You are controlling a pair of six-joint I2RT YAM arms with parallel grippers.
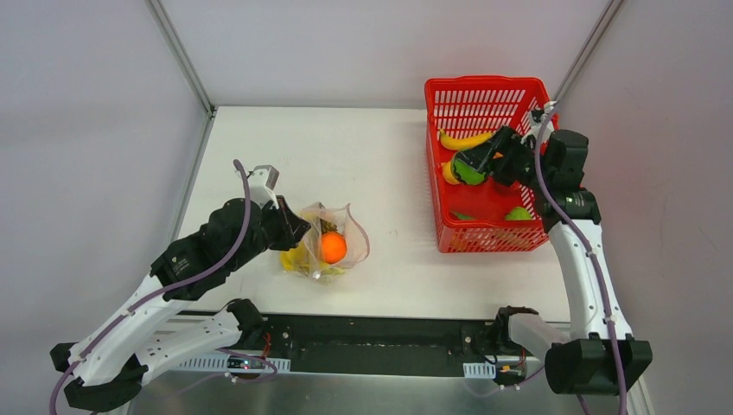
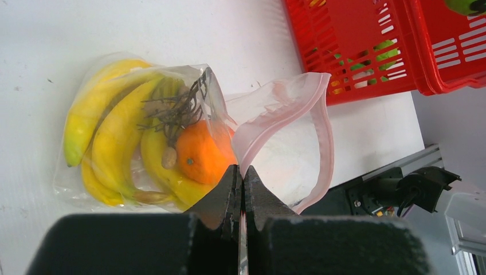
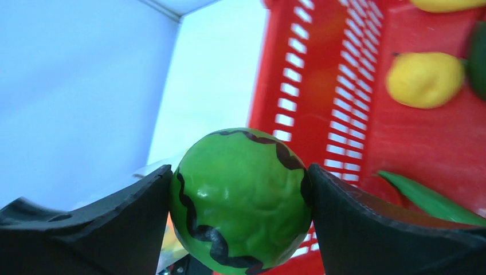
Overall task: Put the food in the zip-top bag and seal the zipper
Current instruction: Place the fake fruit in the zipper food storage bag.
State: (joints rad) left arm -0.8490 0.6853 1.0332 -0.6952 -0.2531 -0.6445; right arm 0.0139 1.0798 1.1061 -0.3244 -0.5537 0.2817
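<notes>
Top view: the left gripper (image 1: 300, 232) sits at the left edge of the bag (image 1: 348, 226), which lies on the table (image 1: 372, 156) with an orange (image 1: 333, 247) inside; over the red basket (image 1: 484, 238) the right gripper (image 1: 474, 168) carries a green ball (image 1: 468, 172), a banana (image 1: 462, 140) lying just behind it.

Left wrist: the fingers (image 2: 227, 195) are pressed tight together, pinching the bag's clear film at the near rim; bananas (image 2: 112, 143) and the orange (image 2: 202, 156) lie inside, touching; the mouth gapes, the pink zipper (image 2: 326, 137) looping open and unsealed; the basket (image 2: 367, 51) stands well beyond.

Right wrist: the fingers (image 3: 367, 229) stand wide, clamped on either side of the black-striped ball (image 3: 240, 200); below, on the basket floor (image 3: 401, 137), lie a yellow fruit (image 3: 424, 79) and a green pod (image 3: 430, 200).
</notes>
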